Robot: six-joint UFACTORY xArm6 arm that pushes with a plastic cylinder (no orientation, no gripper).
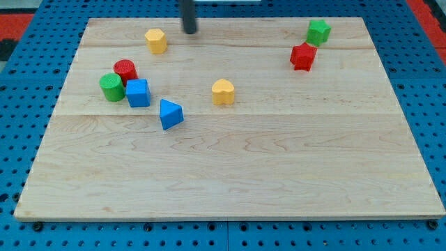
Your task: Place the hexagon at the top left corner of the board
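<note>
The yellow hexagon (156,40) stands near the view's top, left of centre, some way right of the board's top left corner. My tip (189,31) is just to the hexagon's right, a small gap apart, near the board's top edge. The rod comes down from the view's top.
A red cylinder (125,71), a green cylinder (111,87) and a blue cube (138,93) cluster at the left. A blue triangular block (170,113) and a yellow heart block (223,91) lie mid-board. A green block (318,31) and a red star block (303,56) sit top right on the wooden board (279,174).
</note>
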